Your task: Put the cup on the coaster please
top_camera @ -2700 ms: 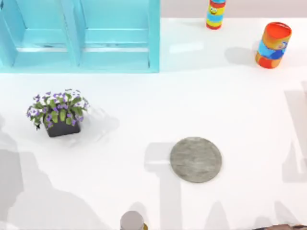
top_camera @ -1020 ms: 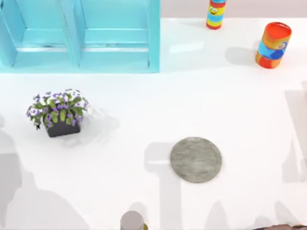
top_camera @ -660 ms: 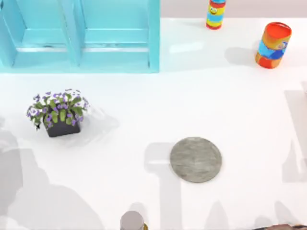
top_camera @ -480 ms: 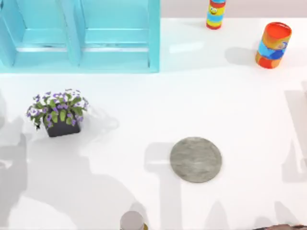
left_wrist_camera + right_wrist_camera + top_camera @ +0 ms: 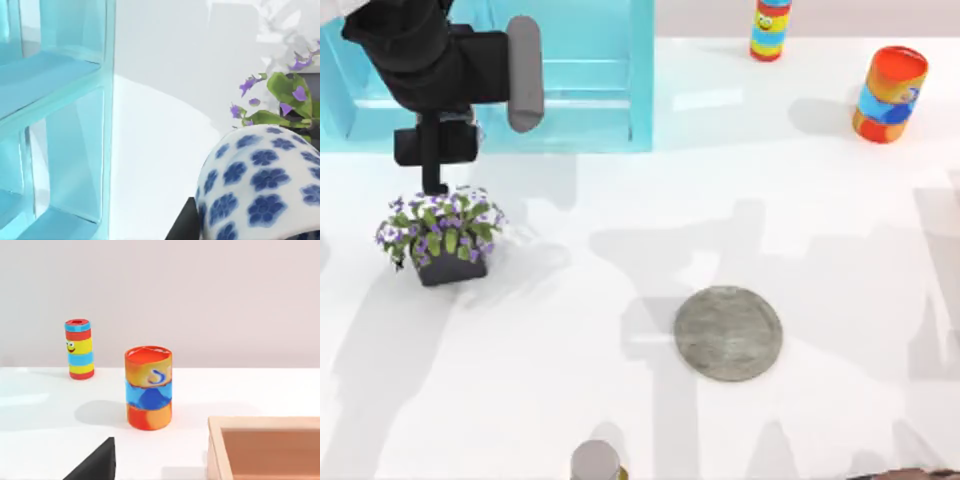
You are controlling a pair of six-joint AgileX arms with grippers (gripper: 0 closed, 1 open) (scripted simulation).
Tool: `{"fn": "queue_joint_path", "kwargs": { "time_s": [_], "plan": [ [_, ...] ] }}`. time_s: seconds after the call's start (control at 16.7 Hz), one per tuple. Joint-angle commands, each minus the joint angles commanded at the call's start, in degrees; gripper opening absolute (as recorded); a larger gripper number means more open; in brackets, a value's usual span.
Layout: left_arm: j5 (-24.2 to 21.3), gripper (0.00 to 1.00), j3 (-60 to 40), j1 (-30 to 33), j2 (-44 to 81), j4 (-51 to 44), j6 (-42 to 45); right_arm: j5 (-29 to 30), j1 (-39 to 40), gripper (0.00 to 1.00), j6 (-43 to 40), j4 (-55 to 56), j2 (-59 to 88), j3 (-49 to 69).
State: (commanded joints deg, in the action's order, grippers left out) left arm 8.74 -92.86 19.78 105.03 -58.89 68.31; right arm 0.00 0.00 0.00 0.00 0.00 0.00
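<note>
from above, the left arm (image 5: 430, 60) hangs high over the table's far left, above the blue shelf unit (image 5: 560, 80) and just beyond the potted flowers (image 5: 442, 236). the coaster (image 5: 728, 333) lies flat and bare near the middle front, well apart from that arm, so by my read the carry has most of the way to go. a plain grey-topped cylinder (image 5: 596, 462) sits at the front edge, an orange-and-blue can (image 5: 889, 94) and a striped can (image 5: 770, 30) at the far right, all off the likely route.

left wrist view: the cup (image 5: 260, 185) looms close under the camera, blue flowers on white, sitting right where the left gripper would hold it, with a dark bit of gripper beside it. it looks clamped, though the fingers themselves are hidden, so i cannot tell for sure.

right wrist view: the right arm sits parked, facing the two cans and a wooden box (image 5: 265, 447); whether its gripper is parted or closed i cannot tell.
</note>
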Motion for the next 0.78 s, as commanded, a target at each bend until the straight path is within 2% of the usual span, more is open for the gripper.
{"fn": "queue_joint_path", "kwargs": {
  "time_s": [0.18,0.36,0.54,0.78],
  "plan": [
    [-0.28,0.00,-9.45,12.40,7.19,-6.00,-21.67,0.00,0.00,1.00,0.00,0.00,0.00,0.00],
    [-1.44,0.00,-17.42,21.17,15.14,-12.09,-44.94,0.00,0.00,1.00,0.00,0.00,0.00,0.00],
    [-2.93,0.00,-25.05,27.49,22.82,-17.82,-68.09,0.00,0.00,1.00,0.00,0.00,0.00,0.00],
    [-5.15,0.00,-34.58,30.97,30.58,-23.83,-92.68,0.00,0.00,1.00,0.00,0.00,0.00,0.00]
  ]
}}
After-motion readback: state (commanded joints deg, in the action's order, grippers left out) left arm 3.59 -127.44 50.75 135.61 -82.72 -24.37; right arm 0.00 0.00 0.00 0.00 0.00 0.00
